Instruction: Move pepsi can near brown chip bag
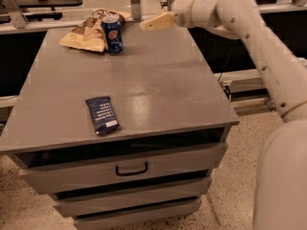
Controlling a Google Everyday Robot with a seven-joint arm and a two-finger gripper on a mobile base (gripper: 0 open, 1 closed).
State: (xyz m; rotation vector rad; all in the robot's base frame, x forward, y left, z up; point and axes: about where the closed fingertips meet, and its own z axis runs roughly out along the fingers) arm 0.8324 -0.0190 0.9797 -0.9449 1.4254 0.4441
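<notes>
The pepsi can (112,34) stands upright at the back left of the grey table (158,85), touching the right edge of the brown chip bag (88,30), which lies flat behind and to the left of it. My gripper (159,11) hangs above the table's back edge, well to the right of the can and clear of it. It is open and empty, with one tan finger (156,22) pointing left towards the can.
A flat dark blue snack wrapper (101,115) lies near the table's front left. Drawers with a handle (132,169) sit under the tabletop. My arm (268,47) reaches in from the right. Shelving and a metal post (135,1) stand behind the table.
</notes>
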